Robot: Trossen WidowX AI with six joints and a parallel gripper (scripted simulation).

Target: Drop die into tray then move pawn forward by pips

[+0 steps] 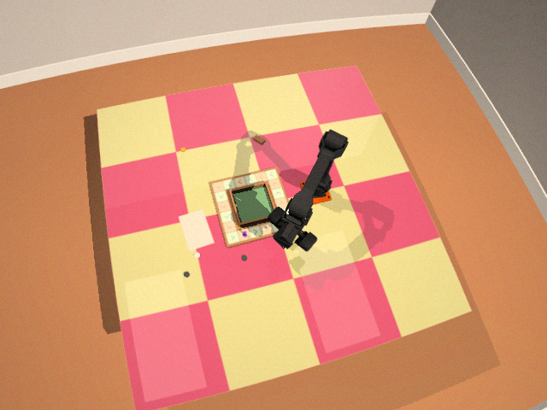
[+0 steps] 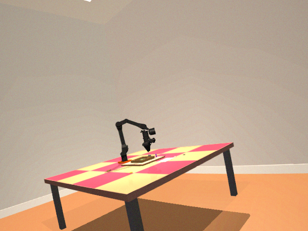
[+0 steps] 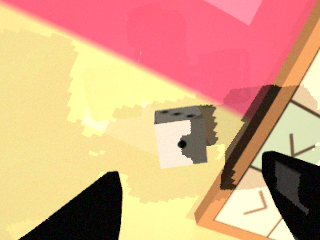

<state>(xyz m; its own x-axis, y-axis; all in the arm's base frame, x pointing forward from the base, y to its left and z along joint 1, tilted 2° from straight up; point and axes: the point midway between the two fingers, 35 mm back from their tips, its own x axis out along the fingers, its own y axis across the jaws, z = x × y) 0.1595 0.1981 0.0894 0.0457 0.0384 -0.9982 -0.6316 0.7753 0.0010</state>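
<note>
The die point(image 3: 172, 145) lies on the yellow table area just outside a board corner; its large upward face shows one pip. The hand hides it in the top view. My gripper point(image 3: 191, 172) point(image 2: 148, 151) is open and empty, pointing down above the die, with a finger on either side of it in the wrist view. The board point(image 1: 232, 237) point(image 2: 139, 164) point(image 3: 310, 120) has arrowed squares around the dice tray point(image 1: 234, 207), whose green floor shows no die. The purple pawn point(image 1: 244, 233) point(image 2: 156, 155) stands on the square beside the board's lower left corner square.
A pale sheet point(image 1: 197, 230) lies left of the board, with a small white piece point(image 1: 197, 254) below it. Dark discs lie nearby, one point(image 1: 244, 257) below the board and another point(image 1: 186, 274) farther left. A brown block point(image 1: 259, 139) and an orange piece point(image 1: 183, 149) lie beyond the board.
</note>
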